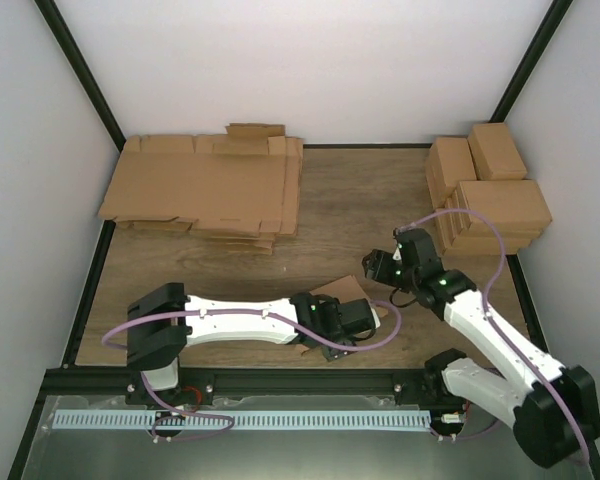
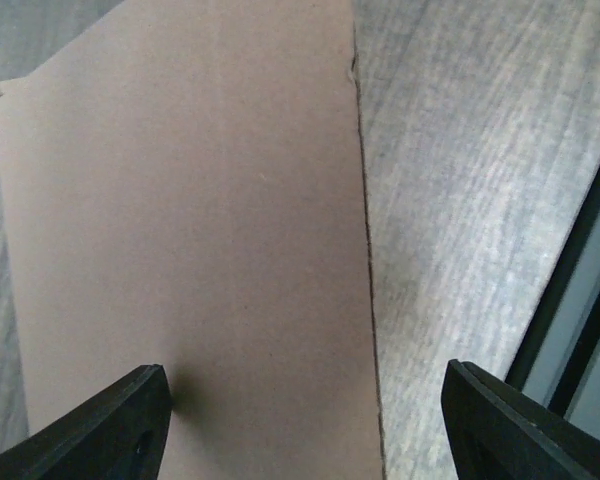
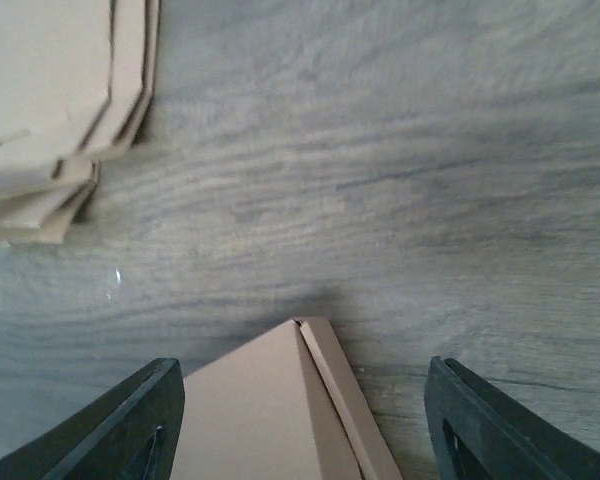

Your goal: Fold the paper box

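Sheets of flat die-cut cardboard (image 1: pixel 200 190) lie piled at the far left of the counter (image 1: pixel 360 200). Near the middle, the left tool (image 2: pixel 300 430) hangs spread over the paper box (image 1: pixel 338 292), pinching nothing. Just right of it, the right tool (image 3: pixel 300 420) is also spread, above a box corner. Finished boxes (image 1: pixel 490 190) are stacked far right. The box looks light, thin and bendable, and likely to slide. A flap edge beside a crease seems the best place to grip it.
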Motion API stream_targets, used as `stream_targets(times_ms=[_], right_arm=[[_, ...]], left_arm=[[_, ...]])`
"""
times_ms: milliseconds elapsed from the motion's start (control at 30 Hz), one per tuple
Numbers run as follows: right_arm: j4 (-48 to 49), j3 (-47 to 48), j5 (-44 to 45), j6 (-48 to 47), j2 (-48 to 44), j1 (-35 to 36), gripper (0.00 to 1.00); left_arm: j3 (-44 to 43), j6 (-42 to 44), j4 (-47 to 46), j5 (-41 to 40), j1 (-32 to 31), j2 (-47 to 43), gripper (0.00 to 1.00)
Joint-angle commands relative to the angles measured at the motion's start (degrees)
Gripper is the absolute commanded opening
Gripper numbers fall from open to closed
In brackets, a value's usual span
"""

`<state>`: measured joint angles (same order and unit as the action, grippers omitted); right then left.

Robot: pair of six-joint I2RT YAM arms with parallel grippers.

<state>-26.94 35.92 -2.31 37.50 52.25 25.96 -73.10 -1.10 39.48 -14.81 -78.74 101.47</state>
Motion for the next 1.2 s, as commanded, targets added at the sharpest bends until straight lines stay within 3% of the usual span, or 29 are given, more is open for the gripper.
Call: stream_targets(times_ms=[0,100,167,300,433,567,633,933,1033,1167], right_arm=[[3.78,-0.49,-9.88,-4.37,5.69,-1.78,0.67],[4.62,-1.83,-11.33,-4.38,7.84,-1.78,0.60],[5.54,-3.24,-12.48,-4.01,8.16,-1.78,0.56],[5.97,-5.30,-13.13,-3.57,9.29,-1.77,0.49],[6.41,-6.83,-13.79,-3.40,9.77,-1.70,0.40],[6.46,-7.43,-14.30,-3.44,10.38,-1.69,0.27],[6.53,-7.61,-14.45,-3.56,10.62,-1.70,0.20],[7.03,-8.22,-16.08,-3.09,10.78,-1.66,0.10],[7.11,-8.57,-16.84,-2.72,10.97,-1.62,0.10],[7.48,-9.51,-17.08,-2.28,10.81,-1.59,0.10]], left_arm=[[0.50,-3.16,-0.41,6.17,-0.19,-0.27,0.78],[0.19,-5.06,-1.49,7.90,-0.01,-0.25,0.87],[-0.04,-7.91,-2.62,8.07,0.45,-1.38,0.99],[-1.26,-16.05,-4.91,10.71,3.28,-6.35,1.00],[-1.69,-26.00,-3.96,5.84,5.09,-11.59,1.00],[4.50,-38.77,-5.39,7.72,8.42,-17.68,0.99],[10.79,-44.89,-9.98,10.39,9.98,-22.75,0.93],[38.69,-64.48,-28.96,15.47,13.26,-39.22,0.69],[43.00,-68.21,-34.44,16.92,13.51,-40.30,0.55],[44.61,-69.61,-36.84,17.58,13.52,-39.19,0.45]])
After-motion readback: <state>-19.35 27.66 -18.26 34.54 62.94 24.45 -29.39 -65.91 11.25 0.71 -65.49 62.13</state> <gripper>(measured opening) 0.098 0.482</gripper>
